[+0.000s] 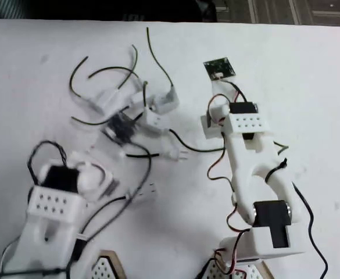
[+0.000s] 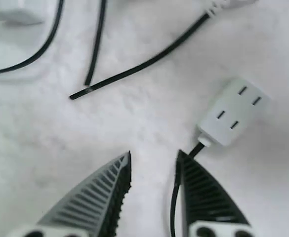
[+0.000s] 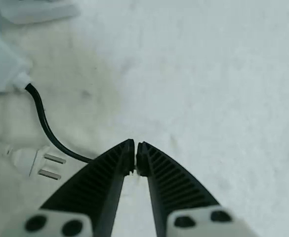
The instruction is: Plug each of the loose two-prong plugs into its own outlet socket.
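- Several white outlet sockets and black cords lie tangled on the table in the high view. A loose two-prong plug rests just outside the heap with its prongs free, so it is probably the easiest one to start with.
- Left wrist view: the left gripper hangs over the table with its fingers apart. A small socket block lies slots-up just beside one finger, and its cord runs alongside that finger. Spread like this, the gripper looks set to steady the block.
- Right wrist view: the right gripper has its tips pressed together on nothing, low over the table. The plug lies near and unplugged, so the gripper would need to open before any grab.
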Controlling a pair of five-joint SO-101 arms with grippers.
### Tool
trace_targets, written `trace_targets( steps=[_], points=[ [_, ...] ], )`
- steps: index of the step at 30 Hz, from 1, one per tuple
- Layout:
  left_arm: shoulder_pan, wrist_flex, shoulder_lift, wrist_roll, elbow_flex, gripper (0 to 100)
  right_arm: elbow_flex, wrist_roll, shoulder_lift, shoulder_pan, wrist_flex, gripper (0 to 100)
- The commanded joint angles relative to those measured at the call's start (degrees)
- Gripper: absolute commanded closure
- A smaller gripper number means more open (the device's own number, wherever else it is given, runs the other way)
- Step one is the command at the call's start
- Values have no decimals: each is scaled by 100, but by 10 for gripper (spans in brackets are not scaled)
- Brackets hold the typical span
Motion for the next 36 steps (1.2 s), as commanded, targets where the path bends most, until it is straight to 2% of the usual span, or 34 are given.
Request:
trace_targets(
  steps=[1, 7, 10, 14, 22, 28, 31, 36],
  points=[
    [699, -53, -593, -396, 580, 718, -62, 62, -48, -40, 31, 978],
    [901, -141, -593, -1248, 607, 721, -53, 62, -48, -31, 31, 978],
    [901, -308, -585, -1345, 633, 721, -53, 62, -40, -31, 22, 978],
    [927, -756, 84, -1319, 589, 721, -53, 62, -40, -31, 4, 978],
    [1314, -1380, 2730, -958, -334, 722, -53, 62, -40, -22, 4, 978],
    [1341, -1380, 3732, -932, -1020, 722, -53, 62, -40, -22, 4, 978],
    [1349, -1284, 4031, -659, -1275, 726, -53, 62, -40, -22, -4, 978],
    [1552, -1046, 4532, -598, -1653, 831, -53, 62, -40, -22, -4, 978]
  ],
)
